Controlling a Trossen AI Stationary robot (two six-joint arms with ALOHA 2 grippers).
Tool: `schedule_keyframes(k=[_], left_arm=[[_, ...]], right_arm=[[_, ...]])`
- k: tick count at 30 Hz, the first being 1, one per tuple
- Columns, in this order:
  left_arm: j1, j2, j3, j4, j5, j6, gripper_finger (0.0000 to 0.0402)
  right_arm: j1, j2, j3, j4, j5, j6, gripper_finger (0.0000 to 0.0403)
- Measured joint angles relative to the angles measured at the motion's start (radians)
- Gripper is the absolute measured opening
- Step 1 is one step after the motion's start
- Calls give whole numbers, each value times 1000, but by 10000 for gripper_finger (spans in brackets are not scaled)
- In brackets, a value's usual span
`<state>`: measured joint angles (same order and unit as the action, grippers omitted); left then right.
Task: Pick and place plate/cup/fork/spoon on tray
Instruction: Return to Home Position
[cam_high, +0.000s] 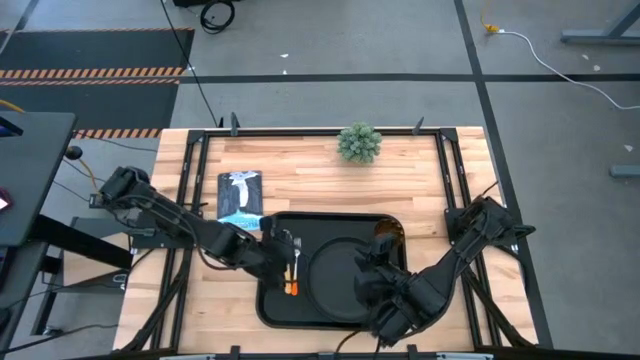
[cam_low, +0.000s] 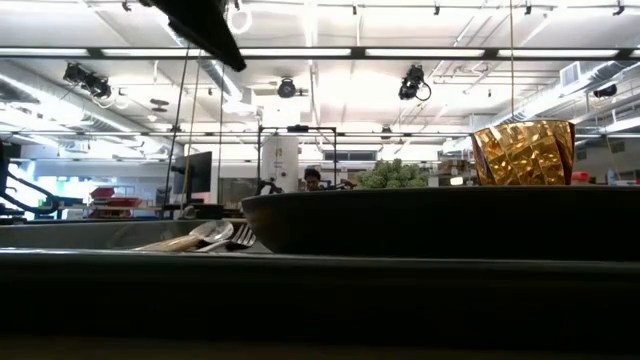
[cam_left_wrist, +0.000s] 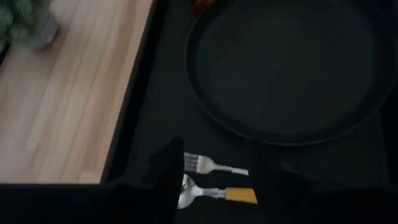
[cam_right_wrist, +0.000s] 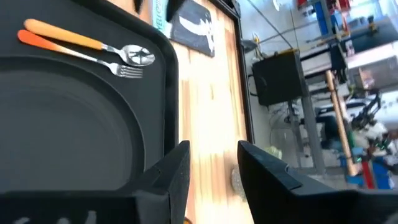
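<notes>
The black tray (cam_high: 275, 300) lies at the table's near middle. The round black plate (cam_high: 335, 280) rests flat in it. The amber cup (cam_high: 391, 234) stands upright at the tray's far right corner and shows in the low view (cam_low: 522, 152). The fork (cam_left_wrist: 214, 165) and the spoon (cam_left_wrist: 205, 194), both with orange handles, lie side by side on the tray floor left of the plate (cam_left_wrist: 286, 68). My left gripper (cam_left_wrist: 217, 158) is open well above them. My right gripper (cam_right_wrist: 212, 149) is open and empty over the plate's far side.
A small potted plant (cam_high: 359, 142) stands at the table's far edge. A dark booklet (cam_high: 240, 192) lies on the wood beyond the tray's far left corner. Bare wood shows to the left and far side of the tray. A person (cam_low: 313, 178) shows far back in the room.
</notes>
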<state>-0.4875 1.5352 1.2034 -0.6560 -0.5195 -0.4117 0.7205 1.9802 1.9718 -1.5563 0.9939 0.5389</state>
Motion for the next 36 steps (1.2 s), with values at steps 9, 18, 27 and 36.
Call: schedule_keyframes(k=[9, 18, 27, 36], left_arm=[[-40, -11, -167, 405, 109, 188, 140], [-19, -174, -326, 550, 85, 245, 84], [-20, -390, -486, 691, 68, 372, 25], [28, -613, -634, 765, 72, 507, 9]], right_arm=[[-13, -221, -359, 352, -30, -13, 124], [-117, -473, -741, 985, -237, -275, 121], [-328, -662, -1065, 1618, -519, -489, 121], [-497, -753, -1143, 1838, -628, -577, 121]])
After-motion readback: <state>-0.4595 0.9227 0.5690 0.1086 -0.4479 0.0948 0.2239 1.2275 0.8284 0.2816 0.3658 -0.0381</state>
